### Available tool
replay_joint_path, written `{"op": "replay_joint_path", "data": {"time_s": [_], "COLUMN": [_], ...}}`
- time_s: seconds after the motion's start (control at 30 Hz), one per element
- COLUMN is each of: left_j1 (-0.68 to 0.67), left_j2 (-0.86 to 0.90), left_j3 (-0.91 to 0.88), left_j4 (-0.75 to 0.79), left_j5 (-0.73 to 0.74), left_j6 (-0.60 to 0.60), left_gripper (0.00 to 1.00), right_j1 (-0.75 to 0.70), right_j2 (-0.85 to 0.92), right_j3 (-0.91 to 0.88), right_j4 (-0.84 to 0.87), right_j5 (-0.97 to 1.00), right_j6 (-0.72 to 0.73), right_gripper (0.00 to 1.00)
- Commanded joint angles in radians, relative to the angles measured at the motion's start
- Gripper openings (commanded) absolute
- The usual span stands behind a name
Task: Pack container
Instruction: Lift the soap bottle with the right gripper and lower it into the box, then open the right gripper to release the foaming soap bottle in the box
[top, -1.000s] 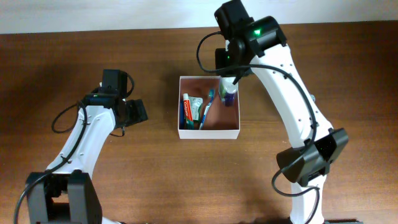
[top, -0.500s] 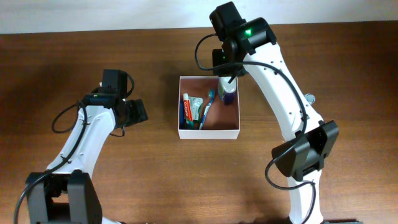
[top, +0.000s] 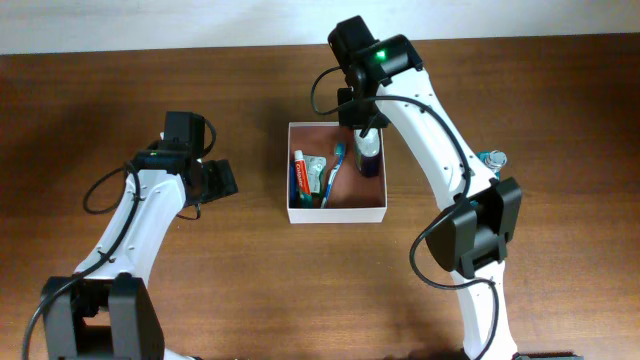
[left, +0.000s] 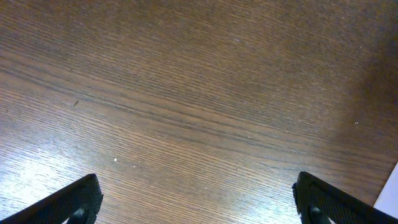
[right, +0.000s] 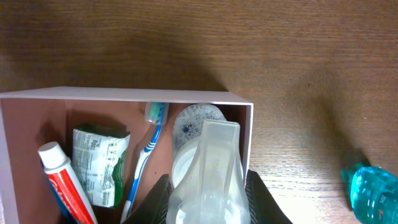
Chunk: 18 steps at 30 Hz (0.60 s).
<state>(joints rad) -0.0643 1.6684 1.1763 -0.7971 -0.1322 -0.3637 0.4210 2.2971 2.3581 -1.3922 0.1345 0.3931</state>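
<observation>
Overhead: square white-walled container (top: 336, 213), pinkish-brown inside; right gripper (top: 366, 132) tight on clear bottle (top: 368, 156), left gripper (top: 222, 180) wide, empty.

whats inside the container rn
A toothpaste tube, a green packet and a blue toothbrush lie in the container; the right gripper holds a clear bottle by a side wall. The floor under the bottle and gripper is hidden.

Right wrist view: the lower edge cuts off the container (right: 124, 94), the toothpaste tube (right: 59, 177) and the blurred clear bottle (right: 208, 174) between the fingers of the right gripper (right: 208, 208). The blue bottle (right: 373, 190) runs past the right edge. Left wrist view: only the fingertips of the left gripper (left: 199, 202) enter, at the lower corners.
</observation>
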Motion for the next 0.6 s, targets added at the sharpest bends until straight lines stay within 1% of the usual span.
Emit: {"op": "replay_joint_path", "data": {"time_s": [0.0, 0.43, 0.47, 0.53, 0.57], "left_j1": [0.002, 0.002, 0.002, 0.002, 0.002], "left_j2": [0.009, 0.009, 0.009, 0.009, 0.009], "left_j3": [0.002, 0.002, 0.002, 0.002, 0.002], "left_j4": [-0.001, -0.001, -0.001, -0.001, -0.001], "left_j5": [-0.007, -0.007, -0.007, -0.007, -0.007], "left_j6": [-0.003, -0.003, -0.003, -0.003, -0.003], "left_gripper": [0.99, 0.99, 0.99, 0.99, 0.99], "right_j1": [0.002, 0.003, 0.003, 0.003, 0.003], "right_j2": [0.011, 0.016, 0.016, 0.017, 0.017], "right_j3": [0.019, 0.019, 0.019, 0.019, 0.019], "right_j4": [0.014, 0.024, 0.023, 0.02, 0.019], "right_j5": [0.039, 0.039, 0.039, 0.039, 0.039], "right_j6": [0.009, 0.009, 0.009, 0.009, 0.009], "right_gripper": [0.19, 0.2, 0.25, 0.29, 0.29]}}
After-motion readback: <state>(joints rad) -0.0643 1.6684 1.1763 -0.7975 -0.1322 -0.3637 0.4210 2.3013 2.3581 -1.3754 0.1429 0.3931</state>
